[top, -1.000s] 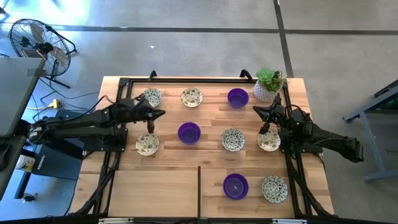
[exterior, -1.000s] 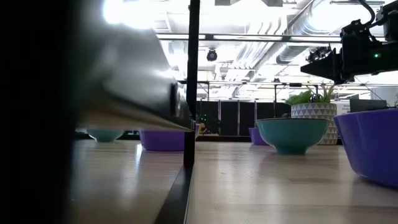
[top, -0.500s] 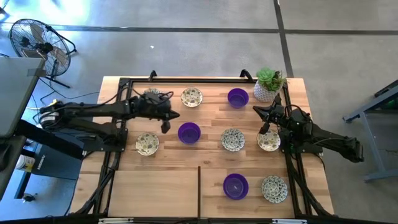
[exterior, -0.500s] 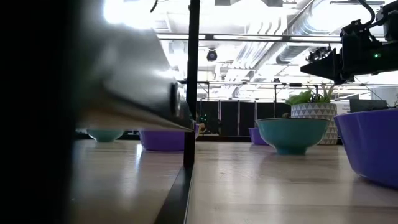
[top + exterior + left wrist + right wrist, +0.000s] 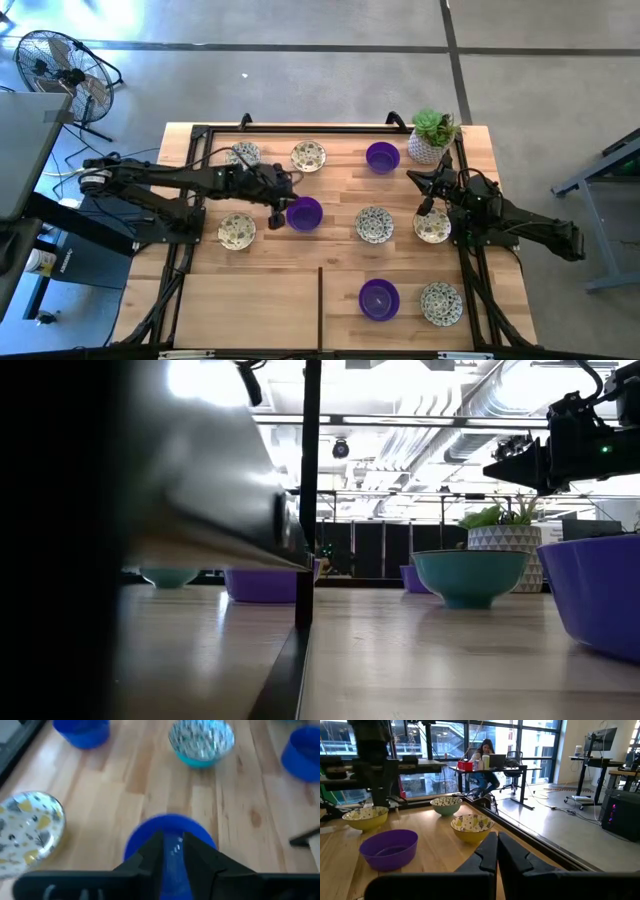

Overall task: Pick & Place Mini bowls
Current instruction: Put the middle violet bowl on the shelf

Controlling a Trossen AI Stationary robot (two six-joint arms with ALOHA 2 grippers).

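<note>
Several mini bowls stand on the wooden table [image 5: 270, 300]. Some are purple, such as the middle one [image 5: 306, 214] and the far one [image 5: 382, 157]. Others are patterned cream, such as those at the left [image 5: 237, 232] and centre [image 5: 374, 224]. My left gripper [image 5: 288, 198] reaches in from the left and slants down over the left rim of the middle purple bowl [image 5: 170, 832]. Its fingers [image 5: 156, 845] stand slightly open, and I cannot tell whether they touch the bowl. My right gripper [image 5: 497, 847] waits shut and level at the table's right [image 5: 414, 178].
A white pot with a green plant [image 5: 432, 135] stands at the far right corner. A dark frame [image 5: 320, 300] runs around the table and down its near middle. Bare wood lies at the near left. A person sits at a desk in the room beyond [image 5: 485, 755].
My left gripper has gone toward the table's right edge, from beside the far-left patterned bowl to the middle purple bowl, and has tipped downward. No bowl has moved.
</note>
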